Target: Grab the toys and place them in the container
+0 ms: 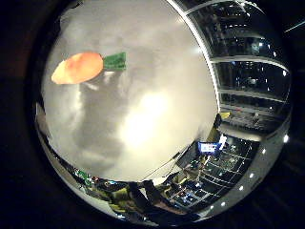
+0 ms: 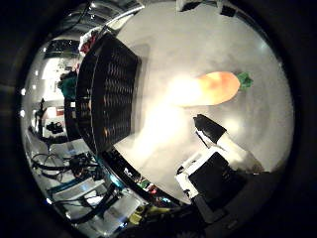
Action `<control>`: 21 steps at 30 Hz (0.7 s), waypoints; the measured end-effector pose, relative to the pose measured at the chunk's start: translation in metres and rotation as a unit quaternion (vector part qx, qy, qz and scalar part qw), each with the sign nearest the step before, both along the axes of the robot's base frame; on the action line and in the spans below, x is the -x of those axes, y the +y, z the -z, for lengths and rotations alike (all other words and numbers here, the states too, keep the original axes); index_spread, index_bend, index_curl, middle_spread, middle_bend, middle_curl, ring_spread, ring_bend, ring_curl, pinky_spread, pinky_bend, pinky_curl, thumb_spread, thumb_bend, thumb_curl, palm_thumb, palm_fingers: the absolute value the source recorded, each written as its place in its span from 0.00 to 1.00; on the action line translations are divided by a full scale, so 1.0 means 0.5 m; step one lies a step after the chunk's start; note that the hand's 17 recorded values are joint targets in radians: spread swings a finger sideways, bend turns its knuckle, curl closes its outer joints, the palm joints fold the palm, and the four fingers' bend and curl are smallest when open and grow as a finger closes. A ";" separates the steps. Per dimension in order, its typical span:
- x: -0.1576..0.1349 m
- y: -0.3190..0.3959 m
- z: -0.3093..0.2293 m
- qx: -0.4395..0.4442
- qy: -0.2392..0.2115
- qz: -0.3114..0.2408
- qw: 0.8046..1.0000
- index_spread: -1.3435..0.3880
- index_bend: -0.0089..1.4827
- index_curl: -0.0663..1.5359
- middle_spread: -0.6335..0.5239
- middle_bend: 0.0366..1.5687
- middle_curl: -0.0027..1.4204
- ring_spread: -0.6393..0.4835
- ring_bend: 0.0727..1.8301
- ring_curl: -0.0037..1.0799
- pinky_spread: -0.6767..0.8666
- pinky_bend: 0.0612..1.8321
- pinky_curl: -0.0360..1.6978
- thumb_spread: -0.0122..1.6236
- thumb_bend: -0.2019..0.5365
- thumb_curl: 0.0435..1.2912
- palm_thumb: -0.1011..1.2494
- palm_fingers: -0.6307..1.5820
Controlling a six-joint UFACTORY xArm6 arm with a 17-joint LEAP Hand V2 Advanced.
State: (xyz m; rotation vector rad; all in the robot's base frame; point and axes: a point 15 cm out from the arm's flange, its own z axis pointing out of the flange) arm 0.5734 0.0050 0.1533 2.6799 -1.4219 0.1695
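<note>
The carrot toy (image 2: 210, 89) lay on the table (image 1: 143, 119), at about three o'clock from the black container (image 2: 106, 94). It looked light and probably soft, best grasped around its thick middle. The hand (image 2: 218, 163) held nothing, but I cannot tell if its fingers were relaxed.

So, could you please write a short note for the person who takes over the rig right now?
Hand: above the table, holding nothing; the one finger in view looks straight, so it reads as open.
Carrot: lies on the table, orange body with green top, not touched by the fingers.
Basket: black, stands on the table beside the carrot, apart from it. I cannot see inside it.
Done: nothing that I can confirm.
Left: grasp the carrot, carry it to the basket and release it there. No other toy shows in these views.
</note>
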 end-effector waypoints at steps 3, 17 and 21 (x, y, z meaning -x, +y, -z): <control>-0.021 -0.009 0.033 0.012 0.007 -0.007 1.000 0.51 0.11 0.21 0.50 0.12 0.24 0.62 0.18 0.21 0.71 0.23 0.19 0.57 0.25 0.36 0.79 0.38; -0.054 -0.081 0.114 0.039 0.027 -0.003 0.999 0.50 0.12 0.22 0.49 0.11 0.24 0.60 0.15 0.21 0.71 0.22 0.18 0.56 0.24 0.38 0.80 0.39; -0.068 -0.082 0.122 0.040 0.026 -0.004 0.999 0.50 0.13 0.23 0.49 0.10 0.24 0.60 0.14 0.21 0.71 0.21 0.17 0.56 0.24 0.38 0.80 0.40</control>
